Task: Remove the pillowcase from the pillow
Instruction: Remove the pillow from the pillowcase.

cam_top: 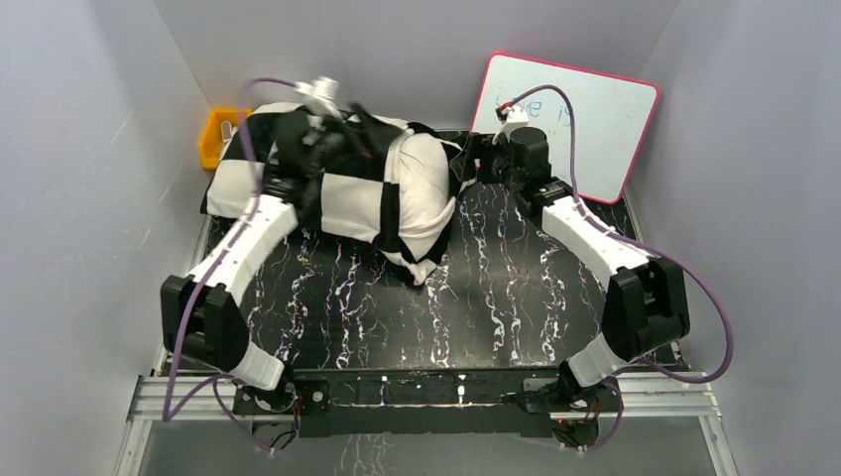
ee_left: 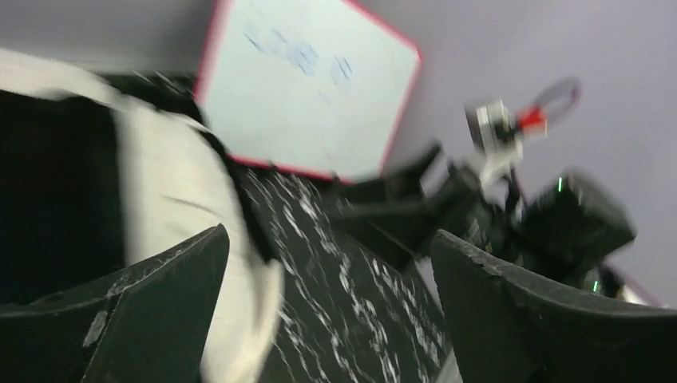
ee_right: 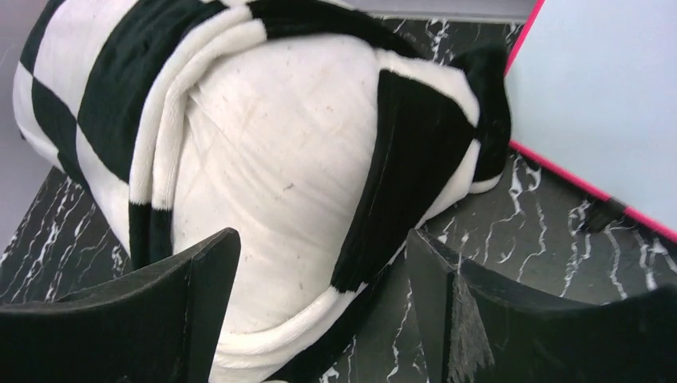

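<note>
The pillowcase (cam_top: 352, 203), black-and-white checkered, lies at the back left of the table with the pillow inside. The pillow's (ee_right: 271, 175) plain white end bulges out of the cover's opening (cam_top: 424, 183) on the right. My left gripper (cam_top: 365, 134) hovers above the bundle, open and empty. In the blurred left wrist view its gripper (ee_left: 331, 271) points past the fabric (ee_left: 172, 191) toward the right arm. My right gripper (cam_top: 468, 164) stands open just beside the exposed end; in the right wrist view this gripper (ee_right: 319, 271) has nothing between its fingers, and the pillowcase (ee_right: 415, 136) edge is in front of it.
A whiteboard (cam_top: 570, 119) with a pink frame leans on the back wall behind the right arm. A yellow bin (cam_top: 220, 136) sits at the back left corner. The black marbled table (cam_top: 397, 307) is walled by grey panels on three sides.
</note>
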